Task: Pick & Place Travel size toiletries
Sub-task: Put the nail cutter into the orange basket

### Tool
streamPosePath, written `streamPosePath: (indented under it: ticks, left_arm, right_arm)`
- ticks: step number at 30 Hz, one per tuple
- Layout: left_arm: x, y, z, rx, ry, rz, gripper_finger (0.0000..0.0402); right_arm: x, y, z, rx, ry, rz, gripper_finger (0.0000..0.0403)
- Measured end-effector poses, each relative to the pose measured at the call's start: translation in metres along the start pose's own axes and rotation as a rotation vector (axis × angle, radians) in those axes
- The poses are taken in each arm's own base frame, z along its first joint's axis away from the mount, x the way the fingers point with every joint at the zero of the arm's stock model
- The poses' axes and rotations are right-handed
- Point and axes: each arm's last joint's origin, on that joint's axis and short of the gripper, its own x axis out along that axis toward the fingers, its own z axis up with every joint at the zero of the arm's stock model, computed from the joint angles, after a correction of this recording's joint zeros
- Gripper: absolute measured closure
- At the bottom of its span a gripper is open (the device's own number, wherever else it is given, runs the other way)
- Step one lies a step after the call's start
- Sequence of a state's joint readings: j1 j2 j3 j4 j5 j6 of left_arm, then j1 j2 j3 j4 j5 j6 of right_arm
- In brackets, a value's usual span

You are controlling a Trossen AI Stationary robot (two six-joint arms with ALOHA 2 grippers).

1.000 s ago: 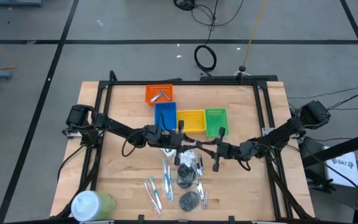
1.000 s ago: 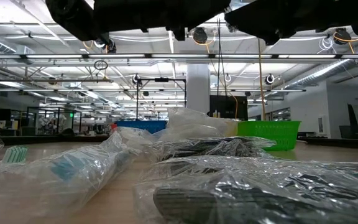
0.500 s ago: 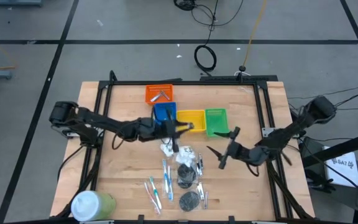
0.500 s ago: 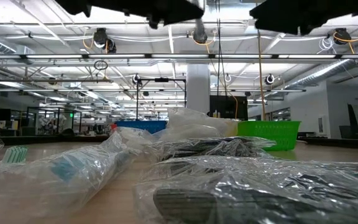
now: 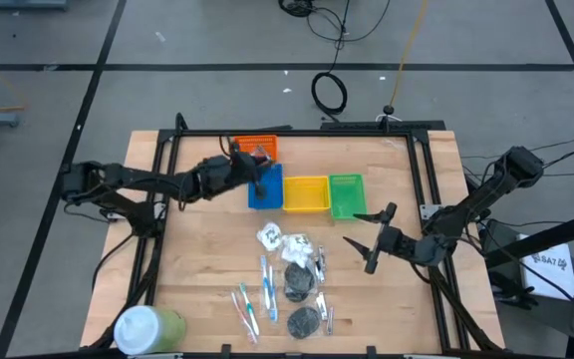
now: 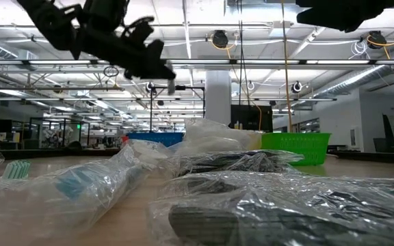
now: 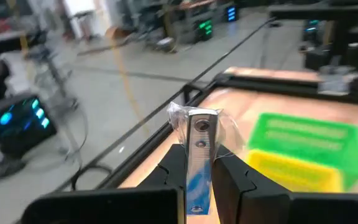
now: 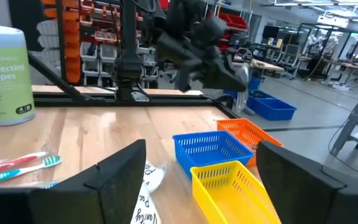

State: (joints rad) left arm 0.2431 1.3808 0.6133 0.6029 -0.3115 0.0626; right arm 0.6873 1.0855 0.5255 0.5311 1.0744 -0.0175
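Overhead, left fingers [image 7: 199, 171] clamp 1 silvery stick [image 7: 200, 146] above 4 trays [image 5: 306, 192]; right fingers [image 5: 371, 239] apart.

Wooden table [image 5: 197, 264], four coloured trays [image 5: 307, 192] ranged beneath the left jaws, wrapped toiletries [image 5: 285, 279] scattered left of the right jaws, wipes canister at the near left corner.
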Motion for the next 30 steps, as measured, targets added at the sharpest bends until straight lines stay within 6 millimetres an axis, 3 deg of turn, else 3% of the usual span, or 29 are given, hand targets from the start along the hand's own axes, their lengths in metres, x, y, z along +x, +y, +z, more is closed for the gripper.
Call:
streamPosePath:
  ticks: [5,11,21,30]
  left_arm:
    - [0.003,0.029,-0.019,-0.121,0.057,0.105,0.0373]
    - [0.004,0.045,-0.029,-0.169,0.116,0.178,0.0373]
    - [0.005,0.058,-0.039,-0.214,0.186,0.232,0.0373]
    - [0.004,0.058,-0.044,-0.254,0.237,0.238,0.0373]
  right_arm:
    - [0.001,-0.001,0.0,0.0,0.0,-0.006,0.0121]
    - [0.001,-0.001,0.0,0.005,0.0,-0.005,0.0122]
    - [0.001,-0.001,0.0,0.009,0.0,-0.005,0.0122]
    - [0.001,-0.001,0.0,0.009,0.0,-0.005,0.0122]
